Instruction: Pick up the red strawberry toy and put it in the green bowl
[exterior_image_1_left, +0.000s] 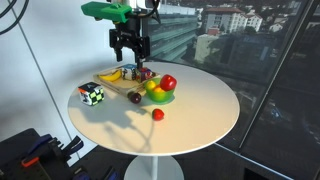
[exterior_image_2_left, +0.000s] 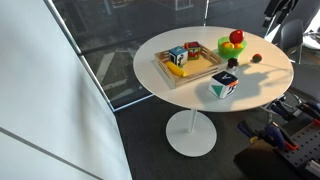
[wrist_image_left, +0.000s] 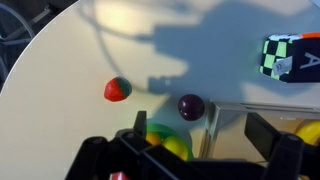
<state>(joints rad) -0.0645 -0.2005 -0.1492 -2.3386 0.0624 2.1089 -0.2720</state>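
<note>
The red strawberry toy (exterior_image_1_left: 158, 114) lies on the white round table, in front of the green bowl (exterior_image_1_left: 160, 97). In the wrist view the strawberry (wrist_image_left: 117, 89) is at the left, apart from the bowl (wrist_image_left: 152, 138) at the bottom. The bowl holds a larger red fruit (exterior_image_1_left: 168, 82) and yellow fruits. It also shows in an exterior view (exterior_image_2_left: 228, 48). My gripper (exterior_image_1_left: 130, 48) hangs above the tray and bowl, well above the table. In the wrist view its fingers (wrist_image_left: 205, 135) are open and empty. I can make out the strawberry in the exterior view that shows the tray at the left.
A dark maroon fruit (wrist_image_left: 190, 105) lies between the strawberry and the wooden tray (exterior_image_1_left: 120, 88), which holds a banana. A chequered cube (exterior_image_1_left: 92, 94) sits near the table edge. The table (exterior_image_1_left: 200, 110) is small and round, with glass walls around it.
</note>
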